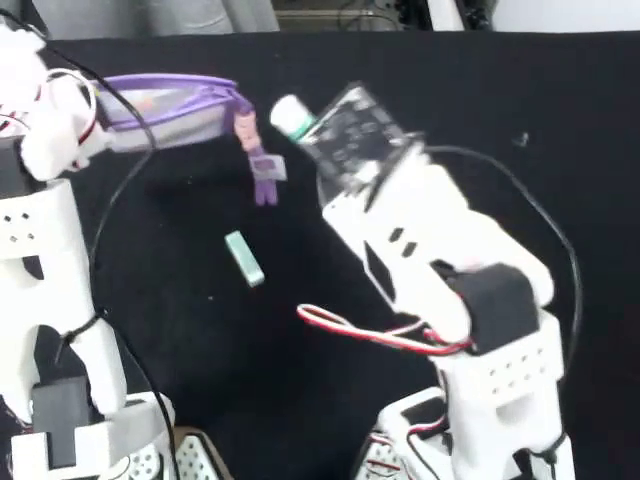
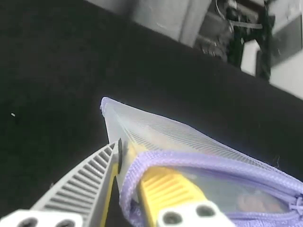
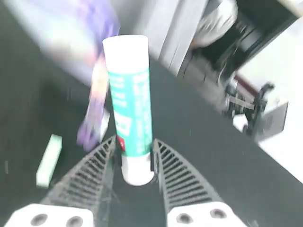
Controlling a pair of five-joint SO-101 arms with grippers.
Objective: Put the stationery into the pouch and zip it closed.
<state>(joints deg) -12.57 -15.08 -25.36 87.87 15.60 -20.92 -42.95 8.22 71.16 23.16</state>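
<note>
**Desk:** Where does the packing stand?

**Photographer:** About midway, by my reading. The left gripper (image 2: 127, 158) is clamped on one end of the pouch (image 2: 199, 151). A grey finger sits outside the mesh wall and a yellow one appears to be tucked inside the purple zipper rim. It holds the pouch up off the black table (image 1: 500, 130), at the far left of the overhead view.

**Desk:** And the stationery?

**Photographer:** The right gripper (image 3: 135, 149) pinches the glue stick (image 3: 128, 104) by one end, with the white far end aimed toward the pouch. The stick is near the pouch but apart from it, so it is not yet inside. The purple zipper pull (image 1: 262, 170) dangles from the pouch corner nearest the stick. A pale green eraser (image 1: 244, 258) lies flat on the table below that pull, between the two arms, and neither gripper touches it.

**Desk:** Is anything packed already?

**Photographer:** A faint pinkish shape shows through the mesh, but I cannot tell what it is.

**Desk:** What is left?

**Photographer:** As I judge it, the glue stick goes in first. Then the eraser has to be picked up and dropped in, and the zipper drawn shut. How wide the mouth gapes cannot be made out.
</note>
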